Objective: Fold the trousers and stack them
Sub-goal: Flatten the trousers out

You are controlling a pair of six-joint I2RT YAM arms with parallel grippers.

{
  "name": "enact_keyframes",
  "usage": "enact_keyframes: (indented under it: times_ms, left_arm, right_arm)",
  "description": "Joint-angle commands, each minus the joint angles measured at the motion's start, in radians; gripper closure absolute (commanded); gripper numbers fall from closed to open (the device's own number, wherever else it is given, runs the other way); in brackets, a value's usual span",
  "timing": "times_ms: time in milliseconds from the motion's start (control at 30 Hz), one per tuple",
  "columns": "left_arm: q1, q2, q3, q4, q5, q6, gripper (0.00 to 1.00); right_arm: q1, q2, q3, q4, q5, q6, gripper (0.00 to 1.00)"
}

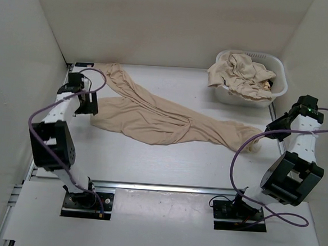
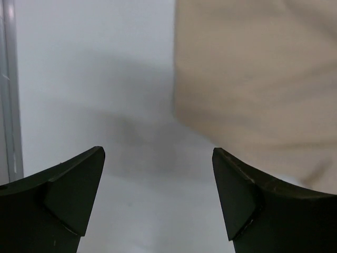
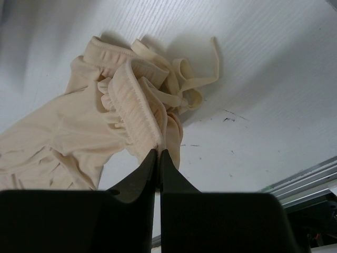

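I see the trousers [image 1: 153,119] lying flat across the white table [image 1: 166,168]. The two legs point to the far left, one behind the other. The top part points to the right. The cloth is light tan and full of wrinkles.

My left gripper [image 2: 158,195] hangs low over the table, just beside the end of the near leg. Its fingers are spread wide and hold nothing. The cloth edge is a little past the right finger and does not touch it.

My right gripper [image 3: 159,154] is at the other end. Its fingers are pressed together and pinch the stretchy waistband [image 3: 131,100], which runs right into the tips. The rest of the top part is bunched up on the table, with a thin cloth string [image 3: 197,79] looped beside it.

A white basket [image 1: 280,81] stands at the far right, well apart from the legs. More tan cloth [image 1: 241,72] is piled inside it
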Motion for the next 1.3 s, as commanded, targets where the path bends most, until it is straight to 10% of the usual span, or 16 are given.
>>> enact_keyframes:
  times_ms: [0,467,533,600,933,1267]
  left_arm:
    - [-0.062,-0.168,-0.213,0.009,0.073,-0.001,0.06]
    - [-0.103,0.065,-0.241,0.196,0.055,-0.001,0.0]
    - [-0.103,0.106,-0.232,0.196,0.046,-0.001,0.26]
    - [-0.103,0.129,-0.209,0.16,0.055,-0.001,0.86]
    - [0.088,-0.312,0.012,-0.263,0.132,-0.001,0.86]
    - [0.111,-0.163,0.267,-0.594,0.152,-0.001,0.86]
  right_arm:
    - [-0.006,-0.035,-0.006,0.046,-0.023,0.0,1.0]
    - [-0.006,-0.082,-0.069,0.046,-0.002,-0.019,1.0]
    - [-0.006,-0.082,-0.08,0.046,-0.002,-0.019,1.0]
    - [-0.006,-0.082,-0.08,0.046,-0.002,-0.019,1.0]
    - [-0.026,-0.193,0.044,-0.032,0.087,-0.06,1.0]
    - [-0.035,-0.182,0.107,-0.029,0.043,-0.06,1.0]
